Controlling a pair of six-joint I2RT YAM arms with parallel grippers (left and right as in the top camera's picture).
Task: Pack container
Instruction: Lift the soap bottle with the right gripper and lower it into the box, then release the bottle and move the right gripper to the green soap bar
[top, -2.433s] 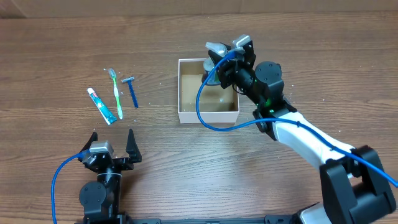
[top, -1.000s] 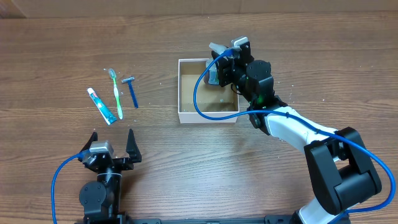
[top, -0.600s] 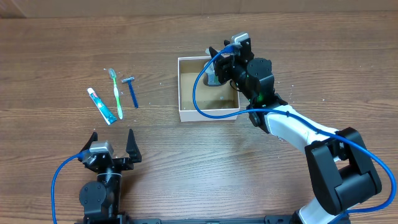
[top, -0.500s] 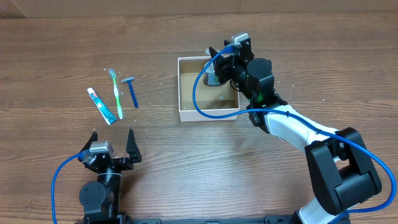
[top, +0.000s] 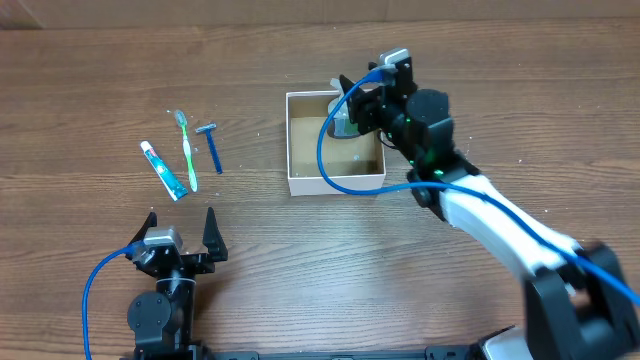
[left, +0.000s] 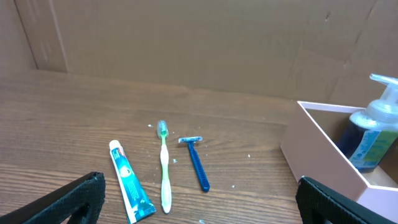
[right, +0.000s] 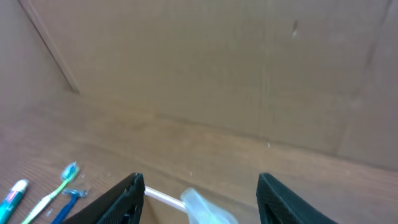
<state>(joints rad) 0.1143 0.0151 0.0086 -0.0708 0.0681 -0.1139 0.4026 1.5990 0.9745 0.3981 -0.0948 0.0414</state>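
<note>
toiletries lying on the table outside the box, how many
3: the toothpaste tube, toothbrush and razor lie side by side left of the container. A pump bottle stands inside it, so it is not counted. The right arm may hide more.

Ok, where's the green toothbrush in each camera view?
Overhead: toothbrush left of centre, upper half.
Left wrist: toothbrush lower middle, left of centre.
Right wrist: toothbrush bottom-left corner, partly cut off.
Shared landmark: the blue razor just to its right in all three.
</note>
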